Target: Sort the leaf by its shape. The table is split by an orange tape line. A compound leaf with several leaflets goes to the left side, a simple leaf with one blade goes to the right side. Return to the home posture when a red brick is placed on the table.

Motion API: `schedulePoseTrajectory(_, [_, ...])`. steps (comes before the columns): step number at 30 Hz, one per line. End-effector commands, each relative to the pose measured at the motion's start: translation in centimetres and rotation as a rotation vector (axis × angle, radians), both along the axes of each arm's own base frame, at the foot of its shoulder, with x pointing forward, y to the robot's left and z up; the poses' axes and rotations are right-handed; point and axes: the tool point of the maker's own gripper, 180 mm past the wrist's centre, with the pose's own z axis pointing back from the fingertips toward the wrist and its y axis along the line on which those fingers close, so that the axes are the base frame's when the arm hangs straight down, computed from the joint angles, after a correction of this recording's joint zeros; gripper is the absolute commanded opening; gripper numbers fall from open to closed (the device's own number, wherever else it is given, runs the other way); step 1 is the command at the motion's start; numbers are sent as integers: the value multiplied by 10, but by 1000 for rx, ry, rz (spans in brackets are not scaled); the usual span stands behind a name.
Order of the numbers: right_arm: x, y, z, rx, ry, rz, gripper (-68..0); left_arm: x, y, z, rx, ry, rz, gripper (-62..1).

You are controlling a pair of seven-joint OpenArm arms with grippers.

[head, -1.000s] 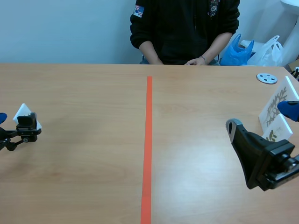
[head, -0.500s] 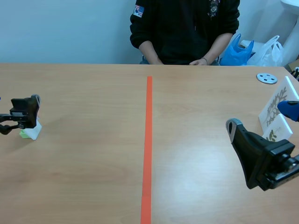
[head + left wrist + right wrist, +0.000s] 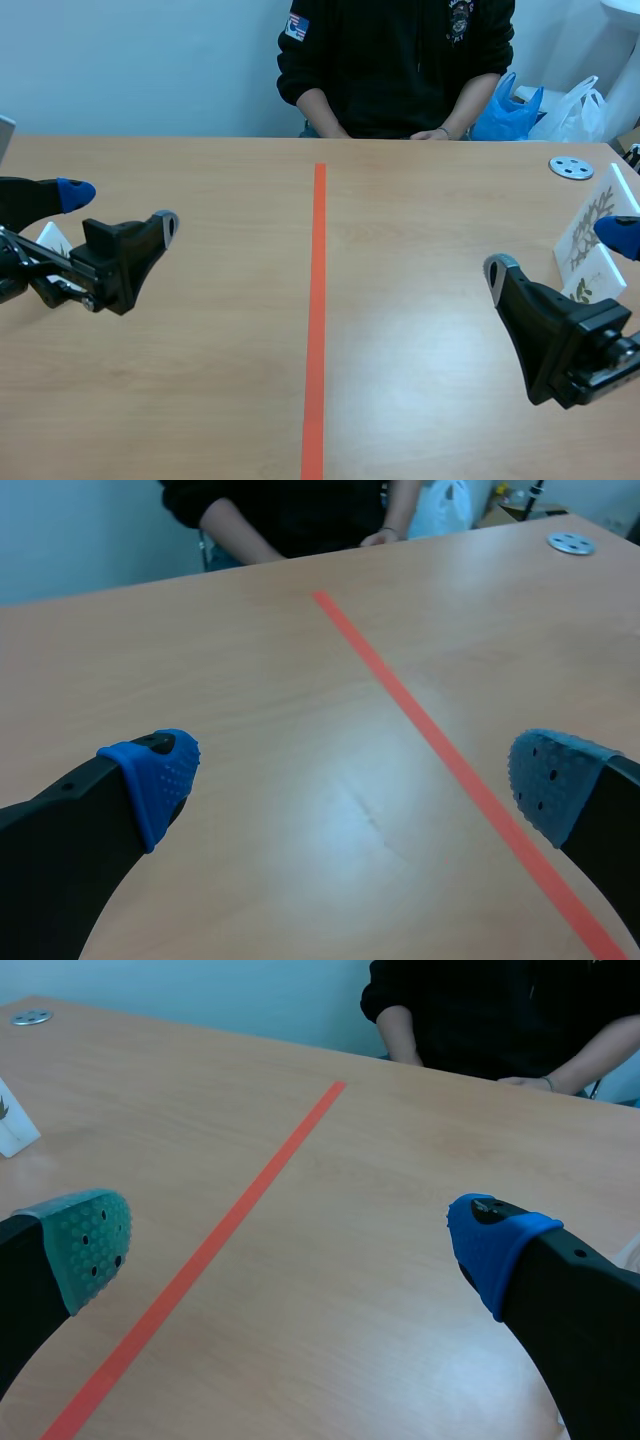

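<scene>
A white leaf card (image 3: 48, 240) stands at the table's far left, partly hidden behind my left arm; its picture does not show. My left gripper (image 3: 120, 207) hovers open beside it, holding nothing, and faces the orange tape line (image 3: 318, 300). In the left wrist view the left gripper (image 3: 352, 775) is open over bare wood. On the right side stand a tall white card with a many-leaflet sprig (image 3: 592, 222) and a smaller leaf card (image 3: 590, 284). My right gripper (image 3: 558, 254) is open next to them, and the right wrist view shows that right gripper (image 3: 288, 1240) with nothing in it.
A person sits across the table with hands (image 3: 430, 132) at its far edge. A grey disc (image 3: 571, 167) lies at the back right. Blue and white plastic bags (image 3: 540, 108) sit beyond the table. The left card (image 3: 14, 1128) also shows in the right wrist view.
My left arm has drawn away from the white card at the far left, risen and swung toward the table's middle. The card stays standing there. The right arm has not moved.
</scene>
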Motion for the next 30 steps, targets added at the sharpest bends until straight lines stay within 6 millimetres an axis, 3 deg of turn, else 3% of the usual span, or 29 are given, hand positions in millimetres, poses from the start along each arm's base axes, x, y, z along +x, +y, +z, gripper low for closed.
schedulePoseTrajectory(1, [2,0,10,12,-32,4,4,-7,-5,-1,-4,-2,-10,14])
schedulePoseTrajectory(11, [0,1,0,-40,4,17,4,-64,-45,-10,-23,71,-103,14])
schedulePoseTrajectory(17, [0,2,-2,-56,10,24,4,-85,-68,0,-2,51,-181,14])
schedulePoseTrajectory(20, [-1,2,-3,-76,11,37,4,-89,-77,8,-6,31,-208,14])
schedulePoseTrajectory(30, [0,2,-3,-87,11,52,4,-89,-79,7,-34,36,-186,14])
